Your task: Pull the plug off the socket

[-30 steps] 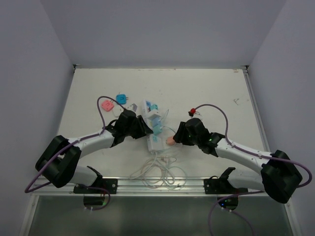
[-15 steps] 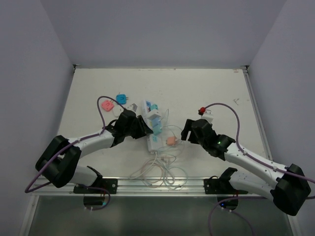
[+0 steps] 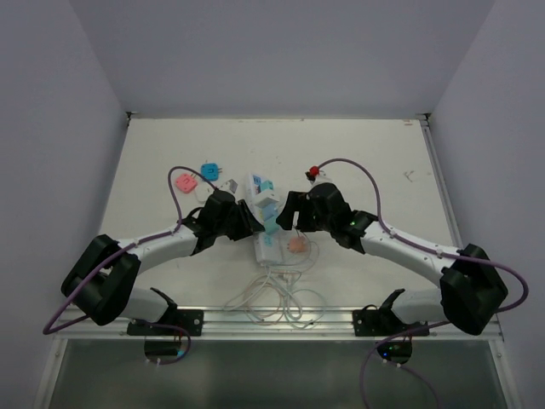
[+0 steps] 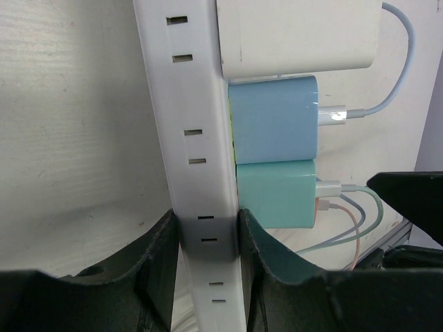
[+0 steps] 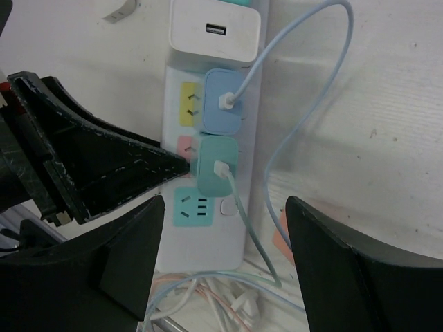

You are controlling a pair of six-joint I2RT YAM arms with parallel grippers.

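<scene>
1. The socket [image 3: 263, 230] lies near the middle of the table [image 3: 375, 162], its long side running away from the arms, with its thin white cord [image 3: 277, 300] coiled at the near edge.
2. The left gripper [image 4: 205, 232] pinches the strip's body from both sides, its fingers [image 4: 160, 242] pressed against the white casing.
3. The right gripper [image 5: 225, 207] hangs above the strip with its fingers [image 5: 325, 249] spread wide, the teal plug [image 5: 217, 166] between them and untouched.
4. The teal plug sits seated in the strip, just beside a blue plug [image 5: 223, 102] and a white charger [image 5: 216, 29]; the two plugs each carry a cable.
5. An orange plug [image 3: 297, 244] lies loose on the table just right of the strip.
6. A pink adapter [image 3: 184, 181] and a blue adapter [image 3: 209, 170] rest close together on the left.
</scene>
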